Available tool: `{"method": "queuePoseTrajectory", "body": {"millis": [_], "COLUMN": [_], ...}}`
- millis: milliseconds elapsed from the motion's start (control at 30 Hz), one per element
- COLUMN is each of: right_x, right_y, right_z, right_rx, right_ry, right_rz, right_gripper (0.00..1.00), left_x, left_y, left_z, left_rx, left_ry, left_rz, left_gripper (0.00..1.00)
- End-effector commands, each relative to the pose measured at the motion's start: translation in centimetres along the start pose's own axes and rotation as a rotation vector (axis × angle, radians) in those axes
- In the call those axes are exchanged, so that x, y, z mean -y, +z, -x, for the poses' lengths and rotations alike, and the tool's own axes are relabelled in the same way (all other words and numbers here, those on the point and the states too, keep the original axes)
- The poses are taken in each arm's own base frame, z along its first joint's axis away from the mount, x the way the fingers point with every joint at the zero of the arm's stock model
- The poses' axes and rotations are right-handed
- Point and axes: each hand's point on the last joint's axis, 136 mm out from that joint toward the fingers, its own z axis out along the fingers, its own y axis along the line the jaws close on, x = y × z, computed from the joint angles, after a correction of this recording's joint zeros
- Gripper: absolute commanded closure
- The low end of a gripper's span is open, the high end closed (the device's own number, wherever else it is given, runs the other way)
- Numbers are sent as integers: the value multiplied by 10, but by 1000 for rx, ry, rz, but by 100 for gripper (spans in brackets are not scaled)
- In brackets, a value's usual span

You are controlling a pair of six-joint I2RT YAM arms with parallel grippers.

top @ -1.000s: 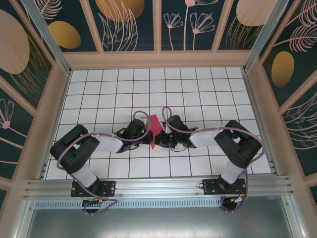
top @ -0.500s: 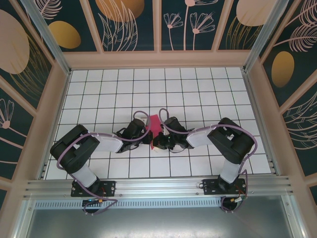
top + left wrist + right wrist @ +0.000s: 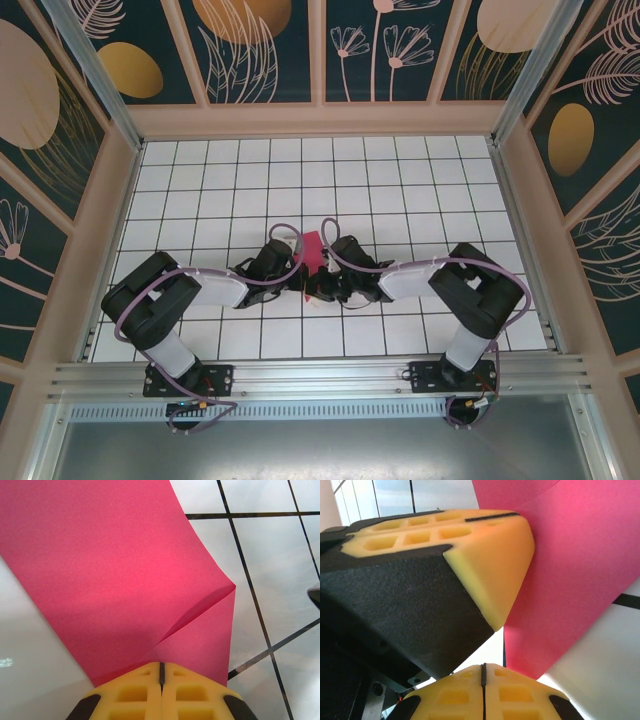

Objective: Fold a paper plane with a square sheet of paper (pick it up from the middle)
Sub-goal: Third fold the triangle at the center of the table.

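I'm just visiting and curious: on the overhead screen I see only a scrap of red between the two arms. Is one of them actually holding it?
Observer: Yes. On the left wrist camera, the left gripper has its yellow fingers pressed shut on an edge of the square sheet of paper.
Operator: Is the sheet flat?
Observer: No. A crease runs from the fingertips out to a pointed corner.
Operator: And the other arm?
Observer: The right gripper is shut too, close to the left one. The paper's lower corner ends beside its fingertips, but I cannot tell whether it is pinched.
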Motion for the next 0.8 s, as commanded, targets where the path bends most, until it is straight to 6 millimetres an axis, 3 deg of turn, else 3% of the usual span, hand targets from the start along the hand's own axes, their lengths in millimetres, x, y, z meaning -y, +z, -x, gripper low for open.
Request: {"method": "queuePoseTrajectory", "body": {"millis": [0,133,267,467,667,767], "right_x": [10,34,42,8,10,13], "right_y": [11,18,21,6,-29,-33], "right_z": [-4,-9,-13,-5,24,36], "right_rx": [-7,-15,-30,2,130,150], "right_ry": [23,55,63,8,2,9], "right_rz": [-22,-98,-131,-49,-85,-66], "right_gripper": [91,92,91,90,91,91], "left_x": [-32,-32,-31,-32,-32,-31], "left_y": [1,-1,0,-1,-1,-1], "left_z": [-38,-37,-37,-37,-36,-36], "left_rx": [-134,-130,-127,-127,-124,-125], "left_ry": [-4,-5,-9,-5,-6,-8], "left_rz": [107,108,106,111,112,108], "left_gripper": [100,100,100,100,100,100]}}
